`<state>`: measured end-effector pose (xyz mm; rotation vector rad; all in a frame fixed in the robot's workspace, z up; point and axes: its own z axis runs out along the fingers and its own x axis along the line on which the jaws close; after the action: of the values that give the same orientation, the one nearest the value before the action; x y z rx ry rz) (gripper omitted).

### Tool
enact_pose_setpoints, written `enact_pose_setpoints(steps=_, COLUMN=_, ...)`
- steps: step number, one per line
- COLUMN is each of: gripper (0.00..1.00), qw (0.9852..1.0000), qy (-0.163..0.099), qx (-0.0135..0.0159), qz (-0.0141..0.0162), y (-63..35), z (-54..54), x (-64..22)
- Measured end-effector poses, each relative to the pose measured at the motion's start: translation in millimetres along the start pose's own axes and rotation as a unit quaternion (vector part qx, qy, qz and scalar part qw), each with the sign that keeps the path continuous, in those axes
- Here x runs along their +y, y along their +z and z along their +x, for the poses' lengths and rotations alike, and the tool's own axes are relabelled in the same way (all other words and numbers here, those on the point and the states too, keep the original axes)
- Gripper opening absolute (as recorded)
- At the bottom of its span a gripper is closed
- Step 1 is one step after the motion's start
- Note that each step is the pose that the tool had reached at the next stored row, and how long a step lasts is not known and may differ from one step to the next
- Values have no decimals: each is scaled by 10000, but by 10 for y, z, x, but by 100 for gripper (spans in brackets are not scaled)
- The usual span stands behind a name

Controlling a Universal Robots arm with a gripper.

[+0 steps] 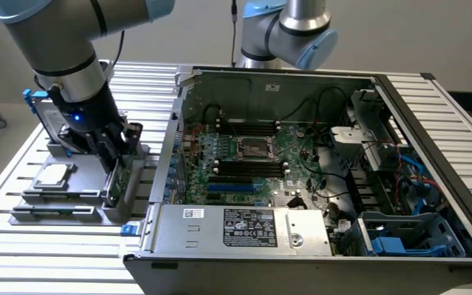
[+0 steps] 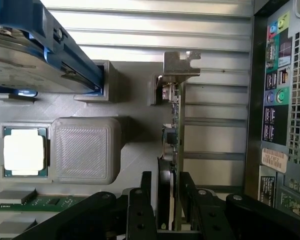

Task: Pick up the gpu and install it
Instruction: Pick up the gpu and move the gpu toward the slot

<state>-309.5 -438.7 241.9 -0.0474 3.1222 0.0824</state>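
A: Going from the exterior view's left. What's sitting where?

B: Slatted aluminium desk (image 1: 56, 249) is carrying a grey plastic parts fixture (image 2: 85, 150). A silver hard drive in a blue frame (image 2: 35, 70) is standing at its far end. A small square silver processor chip (image 1: 53, 175) is lying flat in a pocket. Green memory sticks (image 2: 40, 201) are lying nearest the exterior camera.

A: And the gpu?

B: Thin gpu card, green board with black cover (image 2: 171, 140), is standing on edge in the fixture's slot on the side facing the case. Its silver end bracket (image 2: 180, 65) is sitting at the end away from the arm.

A: End effector?

B: Black two-finger end effector (image 2: 166, 176) is hanging straight over the card with jaws standing part open, one finger (image 2: 142, 205) running down each face. Can't tell whether the pads are touching. Card is sitting down in the slot.

A: Right of that?

B: Open black computer case (image 1: 302, 276) is lying on its side just beside the fixture. Green motherboard (image 1: 252, 160) is facing up. Silver power supply box (image 1: 244, 227) is sitting along the near edge, with a blue plastic drive cage (image 1: 408, 239) in the near right corner.
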Motion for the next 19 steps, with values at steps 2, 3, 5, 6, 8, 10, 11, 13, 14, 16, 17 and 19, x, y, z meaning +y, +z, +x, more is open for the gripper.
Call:
enact_pose_setpoints(steps=2, gripper=36, qw=10000, qy=-1, qx=0, qz=0, y=6, z=-1, x=-4)
enact_pose_setpoints(steps=3, gripper=36, qw=10000, qy=-1, qx=0, qz=0, y=9, z=0, x=-5)
enact_pose_setpoints(steps=5, gripper=36, qw=10000, qy=0, qx=1, qz=1, y=12, z=0, x=-6)
enact_pose_setpoints(steps=6, gripper=36, qw=10000, qy=0, qx=2, qz=1, y=13, z=0, x=-6)
enact_pose_setpoints(steps=8, gripper=36, qw=10000, qy=-1, qx=0, qz=0, y=15, z=0, x=-6)
enact_pose_setpoints(steps=10, gripper=28, qw=10000, qy=-1, qx=0, qz=0, y=15, z=-1, x=-6)
enact_pose_setpoints(steps=11, gripper=28, qw=10000, qy=-1, qx=0, qz=0, y=15, z=-1, x=-6)
enact_pose_setpoints(steps=13, gripper=26, qw=10000, qy=-1, qx=1, qz=0, y=15, z=-1, x=-6)
enact_pose_setpoints(steps=14, gripper=26, qw=10000, qy=-1, qx=0, qz=0, y=15, z=-1, x=-6)
enact_pose_setpoints(steps=16, gripper=26, qw=10000, qy=-1, qx=0, qz=0, y=15, z=0, x=-6)
enact_pose_setpoints(steps=17, gripper=26, qw=10000, qy=-1, qx=0, qz=0, y=15, z=0, x=-6)
enact_pose_setpoints(steps=19, gripper=26, qw=10000, qy=-1, qx=0, qz=-1, y=15, z=0, x=-6)
